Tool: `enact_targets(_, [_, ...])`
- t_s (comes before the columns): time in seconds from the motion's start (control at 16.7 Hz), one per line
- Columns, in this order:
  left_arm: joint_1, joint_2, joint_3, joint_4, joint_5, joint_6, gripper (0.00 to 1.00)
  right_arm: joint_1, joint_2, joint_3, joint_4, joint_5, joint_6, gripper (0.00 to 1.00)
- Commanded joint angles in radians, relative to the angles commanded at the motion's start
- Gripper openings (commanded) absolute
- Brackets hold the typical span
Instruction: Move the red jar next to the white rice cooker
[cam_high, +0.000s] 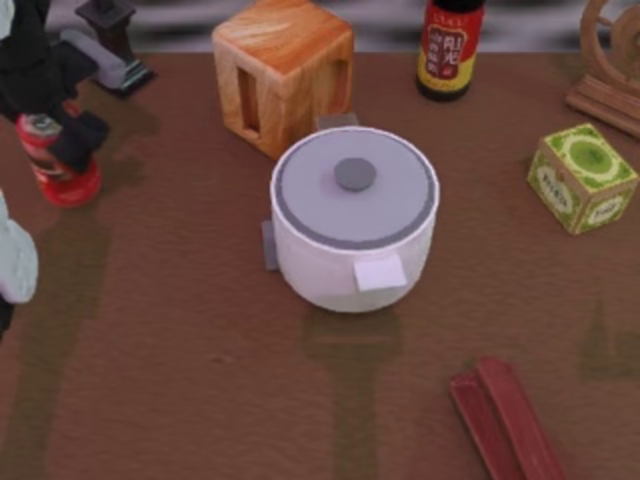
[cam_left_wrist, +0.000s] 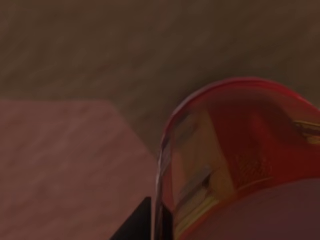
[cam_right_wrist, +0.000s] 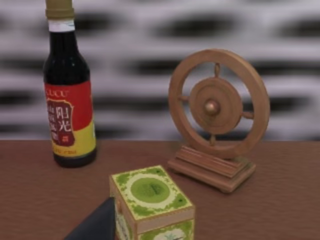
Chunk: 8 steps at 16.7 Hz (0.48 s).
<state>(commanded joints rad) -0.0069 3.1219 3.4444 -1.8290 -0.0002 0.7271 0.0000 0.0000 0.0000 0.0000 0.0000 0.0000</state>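
The red jar (cam_high: 62, 172) is at the table's far left, a grey part of my left gripper behind it. My left gripper (cam_high: 66, 138) reaches down from the back left corner and is shut on the jar's upper half. In the left wrist view the red jar (cam_left_wrist: 240, 160) fills the near side, with one dark finger (cam_left_wrist: 142, 226) pressed against its wall. The white rice cooker (cam_high: 352, 215) stands mid-table, well to the right of the jar. My right arm is out of the top view; a dark part of my right gripper (cam_right_wrist: 97, 225) shows beside the green box.
A wooden cube (cam_high: 283, 75) stands right behind the cooker. A dark bottle (cam_high: 450, 50), a wooden wheel (cam_high: 612, 60) and a green box (cam_high: 582, 178) are back right. Red strips (cam_high: 505, 420) lie front right. A dark object (cam_high: 105, 40) sits back left.
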Motion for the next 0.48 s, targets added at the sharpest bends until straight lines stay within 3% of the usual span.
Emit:
enact_targets(0.24, [0.006, -0.046, -0.053, 0.025, -0.002, 0.001, 0.0, 0.0, 0.0, 0.0, 0.0, 0.0, 0.0, 1.0])
enact_targets(0.48, [0.019, -0.191, -0.251, 0.099, -0.008, 0.005, 0.0, 0.0, 0.0, 0.0, 0.0, 0.0, 0.0, 1.0])
